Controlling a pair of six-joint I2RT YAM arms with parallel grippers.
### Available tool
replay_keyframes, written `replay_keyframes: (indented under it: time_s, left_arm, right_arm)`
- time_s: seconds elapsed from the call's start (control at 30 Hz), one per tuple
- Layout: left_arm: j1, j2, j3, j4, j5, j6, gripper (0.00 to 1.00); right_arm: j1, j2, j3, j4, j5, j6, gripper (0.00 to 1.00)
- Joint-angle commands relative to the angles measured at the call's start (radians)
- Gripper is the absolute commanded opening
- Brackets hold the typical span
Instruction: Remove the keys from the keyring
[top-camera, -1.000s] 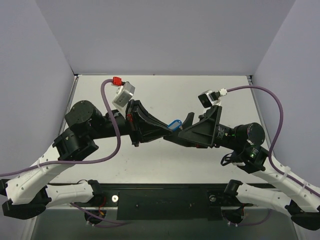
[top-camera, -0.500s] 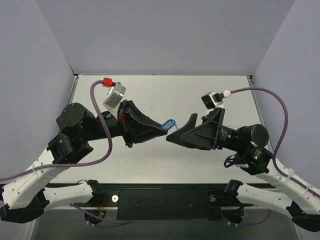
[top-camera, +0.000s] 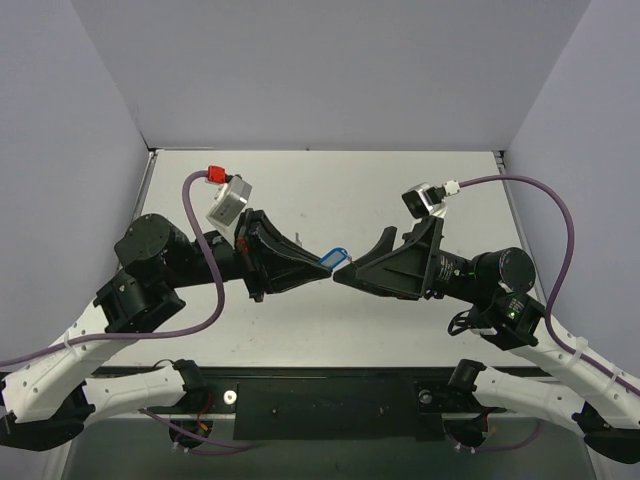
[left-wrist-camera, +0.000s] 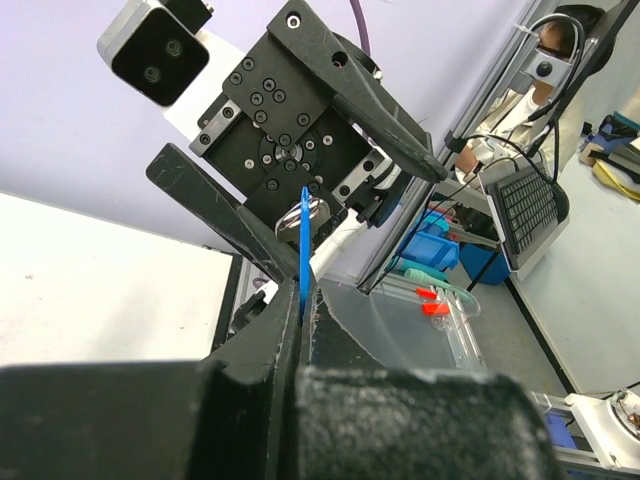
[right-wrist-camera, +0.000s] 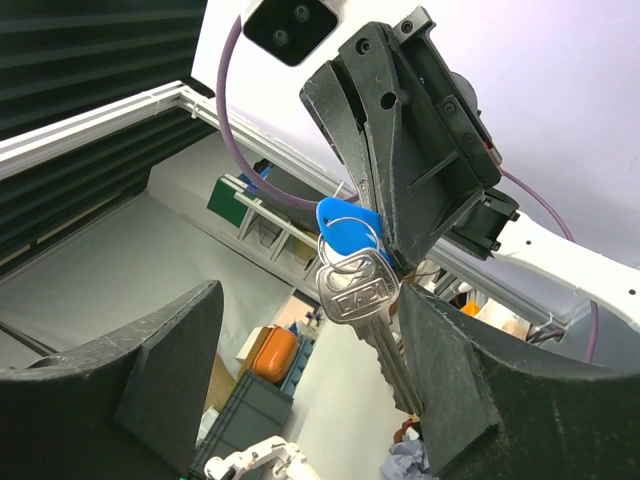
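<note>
Where the two arms meet at the middle of the overhead view, the keyring (right-wrist-camera: 345, 222) is held above the table (top-camera: 330, 185). It is a blue oval pinched by one end in the left gripper (top-camera: 323, 268), whose jaws are closed tight on it. From the left wrist it shows edge-on as a thin blue blade rising out of the clamped fingertips at lower centre. The keys (right-wrist-camera: 358, 290) hang off the ring in the centre of the right wrist view. They are silver, with one stamped head facing the camera and its shaft slanting down to the right. The right gripper (top-camera: 345, 272) faces the left one tip to tip. Its fingers (right-wrist-camera: 170, 370) stand apart on either side of the keys, gripping nothing. The shaft lies close to the right-hand finger in that frame, but I cannot tell whether they touch. Purple cables (top-camera: 205, 215) loop behind the wrists toward the upper left and upper right.
</note>
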Motion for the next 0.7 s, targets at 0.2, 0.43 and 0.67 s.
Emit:
replay_keyframes:
  time_s: [0.2, 0.43, 0.67]
  left_arm:
    - [0.006, -0.055, -0.031, 0.062, 0.027, 0.028, 0.00]
    - [0.006, -0.086, -0.051, 0.036, 0.019, 0.056, 0.00]
    - [0.006, -0.098, -0.062, 0.040, 0.025, 0.058, 0.00]
  right_arm:
    - [0.008, -0.003, 0.027, 0.069, 0.010, -0.012, 0.63]
    - [0.008, -0.003, 0.036, 0.070, 0.013, -0.012, 0.57]
    - [0.010, 0.008, 0.037, 0.067, 0.016, -0.007, 0.46]
